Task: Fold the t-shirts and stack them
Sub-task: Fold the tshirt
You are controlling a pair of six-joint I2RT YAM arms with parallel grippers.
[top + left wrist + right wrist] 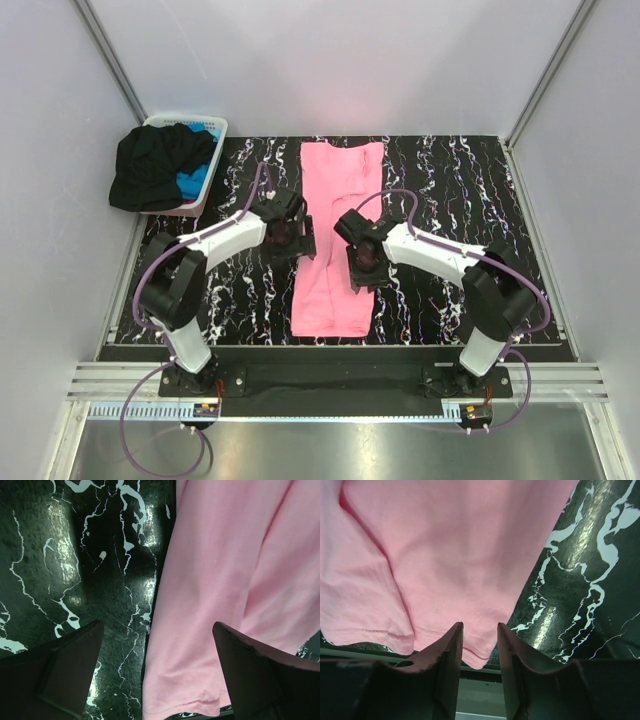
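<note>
Reaching inward over the pink t-shirt (335,200) — left claw (290,236) gaping wide, right claw (362,262) narrowly parted.

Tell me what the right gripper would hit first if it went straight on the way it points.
The pink shirt. The right gripper points down at its hem corner, so it would probably meet cloth first, with the table directly beneath. Its height above the cloth is unclear.
</note>
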